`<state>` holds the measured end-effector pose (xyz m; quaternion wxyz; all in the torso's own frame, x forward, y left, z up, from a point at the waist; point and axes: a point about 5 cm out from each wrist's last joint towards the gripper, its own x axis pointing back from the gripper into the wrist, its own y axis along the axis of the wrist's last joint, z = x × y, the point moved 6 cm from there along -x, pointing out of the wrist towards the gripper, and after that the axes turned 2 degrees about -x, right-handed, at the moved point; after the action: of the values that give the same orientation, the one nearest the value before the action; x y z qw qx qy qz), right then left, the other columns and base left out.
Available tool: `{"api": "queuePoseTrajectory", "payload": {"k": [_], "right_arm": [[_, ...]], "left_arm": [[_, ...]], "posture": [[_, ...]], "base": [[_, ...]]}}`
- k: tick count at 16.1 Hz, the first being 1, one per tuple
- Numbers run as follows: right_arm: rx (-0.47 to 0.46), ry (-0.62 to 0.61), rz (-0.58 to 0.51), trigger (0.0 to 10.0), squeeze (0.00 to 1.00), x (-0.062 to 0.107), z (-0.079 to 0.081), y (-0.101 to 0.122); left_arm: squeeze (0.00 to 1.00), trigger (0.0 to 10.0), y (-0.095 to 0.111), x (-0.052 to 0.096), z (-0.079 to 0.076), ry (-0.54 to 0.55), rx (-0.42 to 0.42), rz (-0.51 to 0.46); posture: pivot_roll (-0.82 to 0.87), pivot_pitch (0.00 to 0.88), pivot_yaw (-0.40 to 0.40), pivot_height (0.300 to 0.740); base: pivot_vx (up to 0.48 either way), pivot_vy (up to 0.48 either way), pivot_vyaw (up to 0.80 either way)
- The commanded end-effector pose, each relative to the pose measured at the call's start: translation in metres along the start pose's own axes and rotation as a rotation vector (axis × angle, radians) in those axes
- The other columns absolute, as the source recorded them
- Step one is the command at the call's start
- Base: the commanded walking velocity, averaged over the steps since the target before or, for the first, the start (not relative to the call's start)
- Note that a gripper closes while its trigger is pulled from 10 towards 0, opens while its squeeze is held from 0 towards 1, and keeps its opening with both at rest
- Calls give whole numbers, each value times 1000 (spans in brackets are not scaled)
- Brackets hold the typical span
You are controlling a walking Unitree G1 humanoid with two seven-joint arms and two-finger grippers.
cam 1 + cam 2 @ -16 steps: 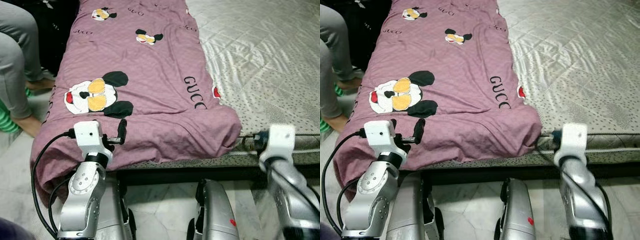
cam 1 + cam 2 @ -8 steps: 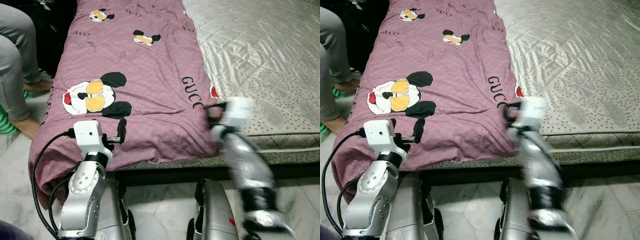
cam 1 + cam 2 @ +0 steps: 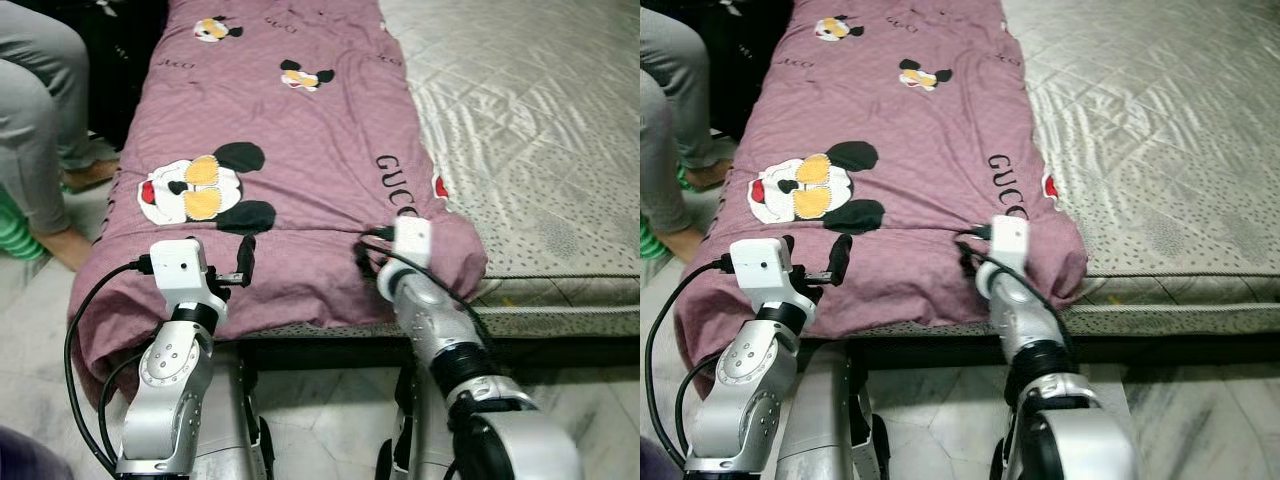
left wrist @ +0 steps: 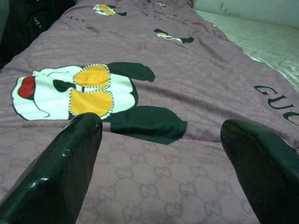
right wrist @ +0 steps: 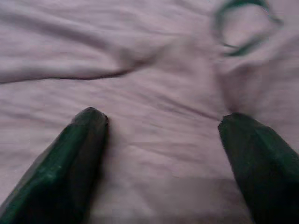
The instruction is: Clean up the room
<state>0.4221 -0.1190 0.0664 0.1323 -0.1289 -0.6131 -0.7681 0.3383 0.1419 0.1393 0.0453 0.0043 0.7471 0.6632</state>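
Observation:
A mauve blanket (image 3: pixel 300 150) printed with cartoon mice and black lettering lies lengthwise over the left half of the bed, and its near end droops over the bed's edge. My left gripper (image 3: pixel 238 270) hovers above that near end below the large mouse print (image 4: pixel 84 93). It is open, its fingers (image 4: pixel 60 168) wide apart with nothing between them. My right gripper (image 3: pixel 366 256) sits at the blanket's near right corner. Its wrist view shows it (image 5: pixel 163 119) open, with fingertips (image 5: pixel 79 154) against wrinkled mauve cloth.
The bare silver-grey quilted mattress (image 3: pixel 540 120) takes up the bed's right half. A person's legs in grey trousers (image 3: pixel 40 120) stand at the left beside the bed, with something green (image 3: pixel 12 235) by the feet. Pale tiled floor (image 3: pixel 330 440) lies below me.
My right arm has swung left from the mattress's bare front edge to the blanket's near right corner. The left arm has stayed put. The view shifted slightly.

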Motion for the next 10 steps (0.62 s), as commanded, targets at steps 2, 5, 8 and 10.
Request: {"api": "queuePoseTrajectory", "payload": {"k": [2,5,8,10], "right_arm": [[-43,-201,60,10000,1000,6,-57,-20],[-52,-347,7,10000,1000,14,-101,-14],[-12,-494,-79,10000,1000,35,-153,-6],[15,-543,-123,10000,1000,46,-170,-4]], "left_arm": [[0,10000,-1,1,1,-4,-9,3],[0,10000,0,-3,-2,-17,-7,1],[0,10000,-3,-4,0,-4,-1,1],[0,10000,-8,-1,-1,1,5,7]], "posture": [[56,127,13,534],[44,118,20,534],[12,96,10,534],[-5,77,7,534]], "base": [[0,0,0],[0,0,0],[0,0,0],[0,0,0]]}}
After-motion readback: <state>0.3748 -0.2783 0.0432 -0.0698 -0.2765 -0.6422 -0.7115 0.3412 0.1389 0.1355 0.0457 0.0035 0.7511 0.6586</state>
